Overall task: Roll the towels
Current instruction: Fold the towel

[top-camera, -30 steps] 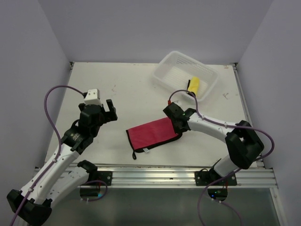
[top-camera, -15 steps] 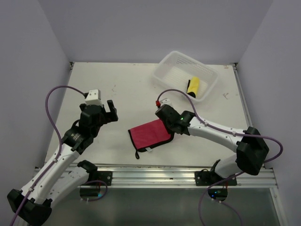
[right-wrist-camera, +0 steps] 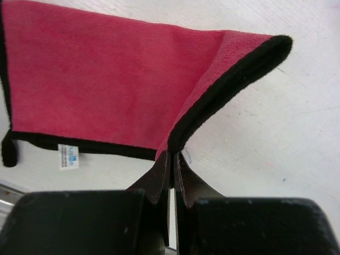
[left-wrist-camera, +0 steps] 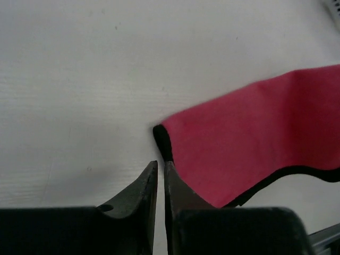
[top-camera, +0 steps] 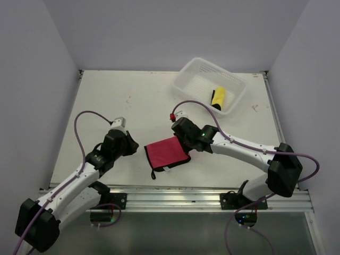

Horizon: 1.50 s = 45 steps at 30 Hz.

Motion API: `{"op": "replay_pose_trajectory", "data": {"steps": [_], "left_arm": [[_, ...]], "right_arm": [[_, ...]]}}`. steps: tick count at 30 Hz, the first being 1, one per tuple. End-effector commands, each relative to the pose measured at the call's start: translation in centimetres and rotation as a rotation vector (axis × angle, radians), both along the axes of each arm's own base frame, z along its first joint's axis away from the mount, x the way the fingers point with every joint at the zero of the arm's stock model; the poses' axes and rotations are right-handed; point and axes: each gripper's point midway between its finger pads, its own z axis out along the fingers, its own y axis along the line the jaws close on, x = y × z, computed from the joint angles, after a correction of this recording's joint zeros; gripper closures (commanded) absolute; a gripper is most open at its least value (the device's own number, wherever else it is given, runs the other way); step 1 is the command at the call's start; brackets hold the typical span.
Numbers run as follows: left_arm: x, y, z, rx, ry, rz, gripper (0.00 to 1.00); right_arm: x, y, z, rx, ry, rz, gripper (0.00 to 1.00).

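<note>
A red towel (top-camera: pixel 166 152) with black trim lies near the table's front edge, its right side lifted and folded leftward. My right gripper (top-camera: pixel 183 139) is shut on that lifted black edge, and in the right wrist view the pinch (right-wrist-camera: pixel 172 155) sits under the raised red towel (right-wrist-camera: pixel 106 79). My left gripper (top-camera: pixel 135 145) is low at the towel's left corner. In the left wrist view its jaws (left-wrist-camera: pixel 160 164) stand shut to a thin slit with bare table between them, the towel's corner (left-wrist-camera: pixel 162 139) just ahead of the right fingertip. A rolled yellow towel (top-camera: pixel 218 97) lies in the basket.
The white plastic basket (top-camera: pixel 199 71) stands at the back right. The red towel's hanging loop (top-camera: pixel 152 173) and white label (right-wrist-camera: pixel 68 156) are at its front edge. A metal rail (top-camera: pixel 175 197) runs along the table's near edge.
My left arm dropped down and rightward to the towel's left corner and its jaws closed from wide open. My right gripper carried the towel's right edge further left, making the towel narrower.
</note>
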Motion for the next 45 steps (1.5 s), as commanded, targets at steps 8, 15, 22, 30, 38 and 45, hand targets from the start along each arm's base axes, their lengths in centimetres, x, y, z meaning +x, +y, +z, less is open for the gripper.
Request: {"op": "replay_pose_trajectory", "data": {"steps": [8, 15, 22, 30, 38, 45], "left_arm": [[-1.7, -2.2, -4.5, -0.146, 0.086, -0.05, 1.0], [-2.2, -2.4, -6.6, -0.151, 0.117, -0.06, 1.0], [-2.8, -2.5, -8.6, -0.137, 0.164, -0.078, 1.0], [-3.5, -3.0, -9.1, -0.172, 0.168, -0.094, 1.0], [-3.7, -3.0, -9.0, -0.181, 0.159, -0.093, 1.0], [-4.0, -2.9, -9.3, -0.183, 0.162, -0.095, 1.0]], "right_arm": [[-0.2, 5.3, 1.8, 0.188, 0.039, 0.063, 1.0], [-0.9, 6.7, 1.0, 0.2, 0.072, 0.097, 1.0], [-1.7, 8.4, 0.9, 0.197, 0.076, 0.156, 1.0], [-2.5, 11.1, 1.3, 0.225, 0.09, 0.226, 1.0], [-3.9, 13.9, 0.0, 0.238, 0.13, 0.303, 1.0], [-4.8, 16.0, -1.5, 0.223, 0.162, 0.341, 1.0]]}}
